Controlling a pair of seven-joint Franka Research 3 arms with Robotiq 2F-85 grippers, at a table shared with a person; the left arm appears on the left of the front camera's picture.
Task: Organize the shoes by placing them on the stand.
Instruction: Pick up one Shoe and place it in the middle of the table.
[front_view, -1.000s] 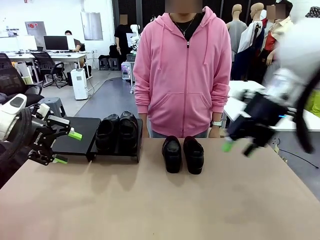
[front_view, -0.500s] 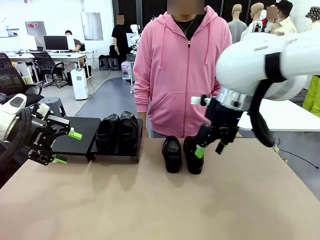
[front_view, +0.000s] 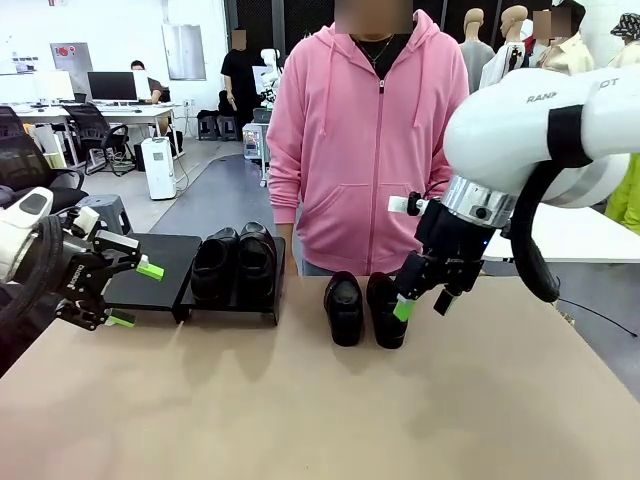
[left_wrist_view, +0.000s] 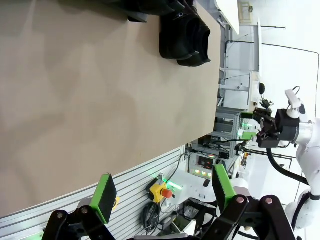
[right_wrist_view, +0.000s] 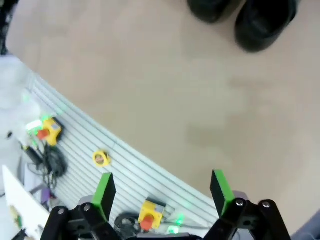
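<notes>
A tan bench (front_view: 300, 400) spreads across the foreground of an open workshop, with a person (front_view: 365, 150) in a pink hoodie standing at its far edge. The black stand (front_view: 160, 262) sits at the bench's far left, and one pair of shoes (front_view: 232, 262) rests on its right platform. A second pair (front_view: 365, 308) stands side by side on the bench just right of the stand. The right tool (front_view: 421, 304), fingers spread wide, hangs by that pair on the side away from the stand. The left tool (front_view: 136, 295), likewise spread, hovers at the stand's left front corner. Behind the stand, a grey floor (front_view: 215, 200) runs back to desks (front_view: 90, 112), a monitor (front_view: 112, 85) and office chairs (front_view: 95, 130).
</notes>
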